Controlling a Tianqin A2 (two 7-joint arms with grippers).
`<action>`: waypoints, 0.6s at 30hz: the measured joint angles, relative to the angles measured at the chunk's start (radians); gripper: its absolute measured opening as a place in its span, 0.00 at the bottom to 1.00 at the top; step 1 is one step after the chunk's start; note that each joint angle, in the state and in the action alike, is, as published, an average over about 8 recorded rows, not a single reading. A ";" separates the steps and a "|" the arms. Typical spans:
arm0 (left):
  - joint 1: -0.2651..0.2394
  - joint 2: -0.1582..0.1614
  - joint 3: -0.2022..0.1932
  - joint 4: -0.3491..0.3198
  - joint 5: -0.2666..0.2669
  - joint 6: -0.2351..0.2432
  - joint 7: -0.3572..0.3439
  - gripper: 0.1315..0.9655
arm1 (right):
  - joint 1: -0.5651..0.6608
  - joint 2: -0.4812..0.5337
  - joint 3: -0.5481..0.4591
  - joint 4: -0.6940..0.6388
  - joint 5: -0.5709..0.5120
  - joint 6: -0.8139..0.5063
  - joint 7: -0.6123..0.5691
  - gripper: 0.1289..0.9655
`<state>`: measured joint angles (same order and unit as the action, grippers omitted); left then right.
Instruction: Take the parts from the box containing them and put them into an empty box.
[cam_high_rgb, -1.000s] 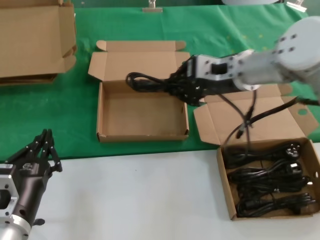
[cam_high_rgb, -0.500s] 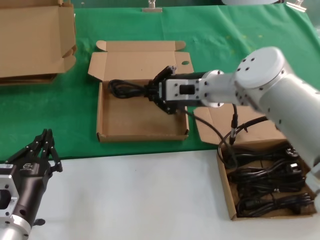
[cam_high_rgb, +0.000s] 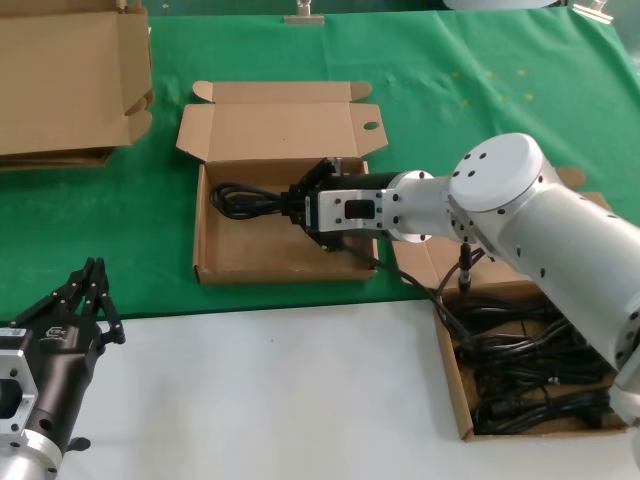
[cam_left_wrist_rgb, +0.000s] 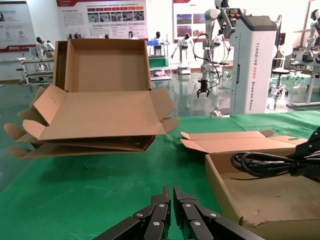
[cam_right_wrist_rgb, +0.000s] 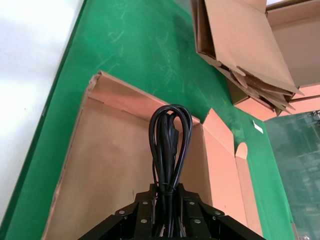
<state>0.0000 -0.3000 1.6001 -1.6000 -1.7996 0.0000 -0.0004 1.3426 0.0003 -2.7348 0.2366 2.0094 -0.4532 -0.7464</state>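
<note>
Black cable bundle clamped in my right gripper, hanging over the empty box on the green cloth. Its long axis runs straight out from the fingers toward the box's far side wall, looped end leading, roughly level. I see bare floor under and beside the loop, with walls close on three sides and the open lid standing off to one side. Behind the gripper's arm sits the full box with more cables. Left gripper parked above the white table, well away, fingers pressed together. Folded cartons lie beyond it.
</note>
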 joint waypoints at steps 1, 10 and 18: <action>0.000 0.000 0.000 0.000 0.000 0.000 0.000 0.05 | -0.002 0.000 -0.004 0.002 0.006 0.002 -0.002 0.12; 0.000 0.000 0.000 0.000 0.000 0.000 0.000 0.05 | -0.017 0.000 -0.017 0.022 0.025 0.018 -0.010 0.12; 0.000 0.000 0.000 0.000 0.000 0.000 0.000 0.05 | -0.012 0.000 -0.005 -0.005 0.040 0.013 -0.040 0.24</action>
<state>0.0000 -0.3000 1.6001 -1.6000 -1.7997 0.0000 -0.0004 1.3308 0.0000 -2.7394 0.2311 2.0492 -0.4401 -0.7866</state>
